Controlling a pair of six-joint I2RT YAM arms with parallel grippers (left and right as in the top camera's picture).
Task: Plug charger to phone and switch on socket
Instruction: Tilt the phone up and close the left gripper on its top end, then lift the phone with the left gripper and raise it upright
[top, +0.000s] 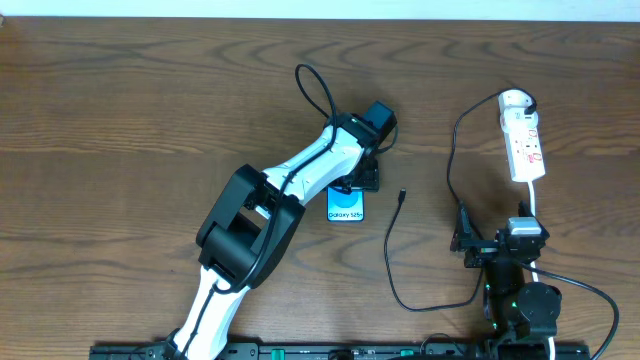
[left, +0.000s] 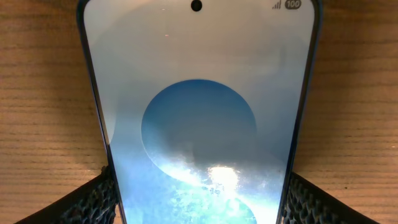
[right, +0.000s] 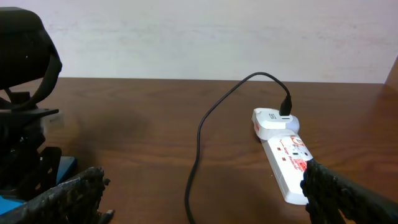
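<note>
The phone (top: 345, 208) lies flat on the wooden table, its light-blue screen filling the left wrist view (left: 199, 112). My left gripper (top: 352, 186) is shut on the phone, with one finger against each long edge (left: 199, 196). The charger, a thin black cable (top: 390, 250), runs from a white plug at the socket's far end and loops over the table. Its connector tip (top: 401, 195) lies loose to the right of the phone. The socket (top: 523, 140) is a white power strip at the right. My right gripper (top: 495, 238) is open and empty below it. The cable (right: 196, 155) and socket (right: 286, 158) lie ahead of its fingers (right: 205, 199).
The strip's white cord (top: 535, 205) runs down past the right arm's base. The left arm (top: 270, 210) stretches diagonally across the middle of the table. A pale wall (right: 186, 37) stands behind the table's far edge.
</note>
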